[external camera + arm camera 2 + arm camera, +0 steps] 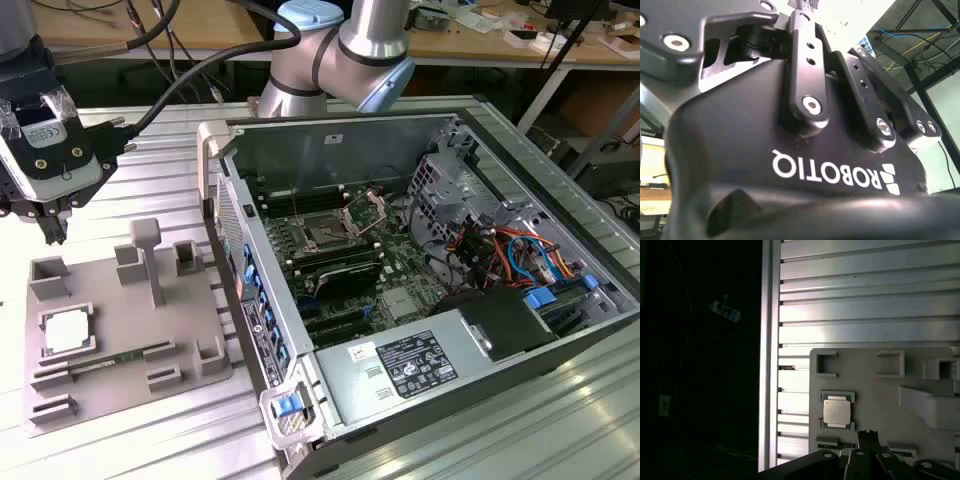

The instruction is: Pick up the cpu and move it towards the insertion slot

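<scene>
The cpu is a small square chip with a pale metal top, lying flat in a recess at the exterior view's left on the grey fixture plate. My gripper hangs above the plate's far left corner, apart from the chip and holding nothing that I can see. In the first wrist view the cpu lies just beyond the gripper's dark tip. The insertion slot sits inside the open computer case, its shiny metal frame hinged up, with green board around it.
Grey blocks and a tall post stand on the fixture plate near the chip. The open computer case lies at the exterior view's right, its side wall between plate and socket. Ribbed aluminium table runs beneath.
</scene>
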`<state>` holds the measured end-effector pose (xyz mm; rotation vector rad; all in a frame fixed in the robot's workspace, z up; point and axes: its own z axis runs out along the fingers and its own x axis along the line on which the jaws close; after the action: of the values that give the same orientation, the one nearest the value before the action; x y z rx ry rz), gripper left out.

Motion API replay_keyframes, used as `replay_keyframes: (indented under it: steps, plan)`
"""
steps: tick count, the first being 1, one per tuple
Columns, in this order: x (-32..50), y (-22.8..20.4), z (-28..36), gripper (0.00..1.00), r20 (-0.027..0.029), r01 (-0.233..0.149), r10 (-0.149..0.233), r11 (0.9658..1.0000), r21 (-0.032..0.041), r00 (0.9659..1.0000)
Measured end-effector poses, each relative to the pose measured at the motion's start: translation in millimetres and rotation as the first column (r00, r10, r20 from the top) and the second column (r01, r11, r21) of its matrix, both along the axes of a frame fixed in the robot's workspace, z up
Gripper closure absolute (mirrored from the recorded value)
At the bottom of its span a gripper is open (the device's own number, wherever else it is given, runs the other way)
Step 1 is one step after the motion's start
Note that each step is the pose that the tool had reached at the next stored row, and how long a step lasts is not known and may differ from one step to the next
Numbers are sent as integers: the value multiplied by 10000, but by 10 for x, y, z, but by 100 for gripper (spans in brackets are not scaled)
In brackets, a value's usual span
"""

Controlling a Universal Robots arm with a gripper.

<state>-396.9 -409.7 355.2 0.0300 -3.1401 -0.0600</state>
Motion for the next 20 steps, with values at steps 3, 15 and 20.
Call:
replay_keyframes:
  steps: [3,15,20]
  plan:
    - [-6,0,0,89,0,0,0,10000,0,10000]
    - [-10,-21,-85,89,0,0,0,10000,0,10000]
    - [-11,-34,-97,89,-1,0,0,10000,0,10000]
